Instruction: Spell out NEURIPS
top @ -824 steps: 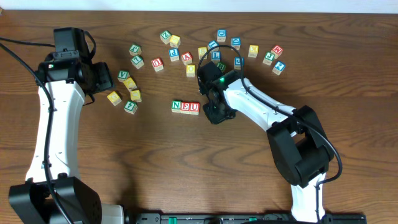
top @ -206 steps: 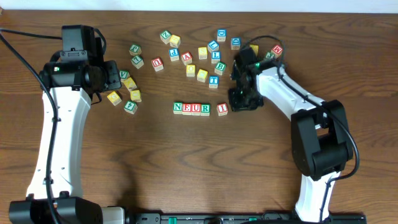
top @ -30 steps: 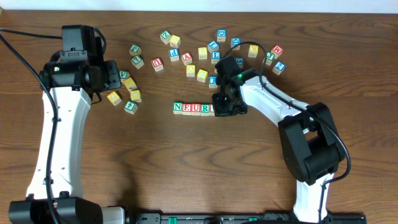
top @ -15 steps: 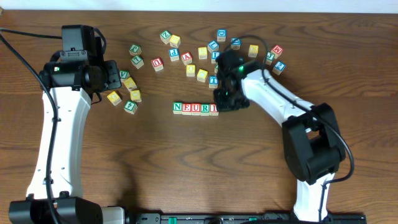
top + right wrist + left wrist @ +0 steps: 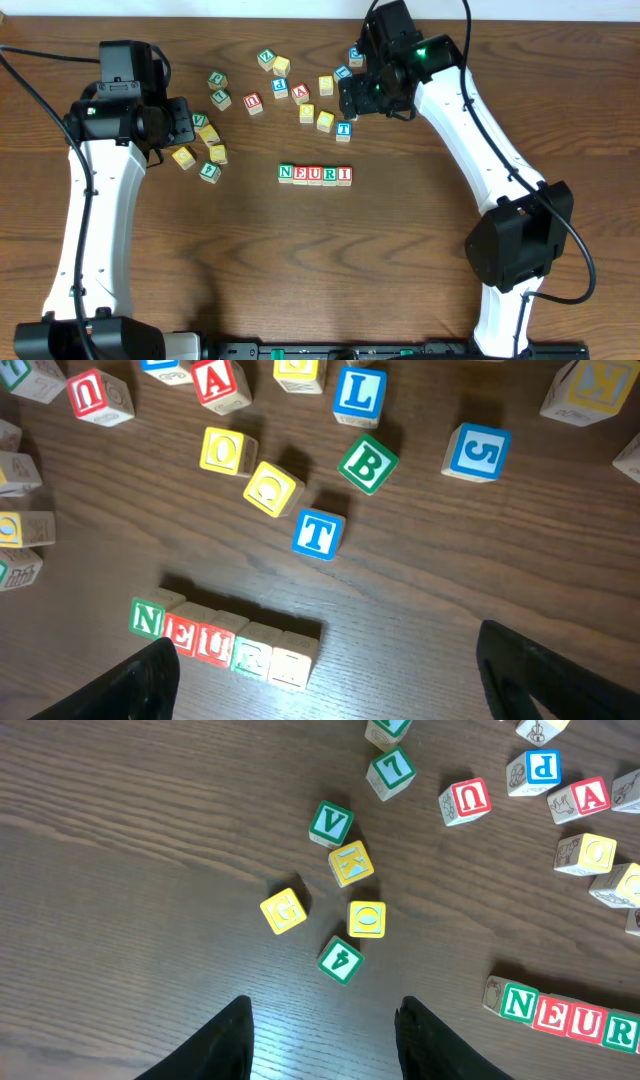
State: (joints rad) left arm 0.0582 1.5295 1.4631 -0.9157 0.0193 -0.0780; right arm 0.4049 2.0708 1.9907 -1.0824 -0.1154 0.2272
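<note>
1. The right hand (image 5: 325, 660) has its fingers spread wide and grips nothing.
2. From overhead it hangs over the loose cubes (image 5: 325, 120) at the far side of the surface (image 5: 400, 250). The NEURI row (image 5: 315, 174) lies well apart from it, toward the near edge.
3. In the right wrist view the row sits low between the two fingers, nearer the left-hand one and touching neither. A blue T cube (image 5: 318, 534) lies just beyond it.
4. The left hand (image 5: 322, 1020) also has its fingers apart and empty, with the row off to its right.
5. The blue P cube (image 5: 541, 767) lies among the loose cubes, clear of both hands.
</note>
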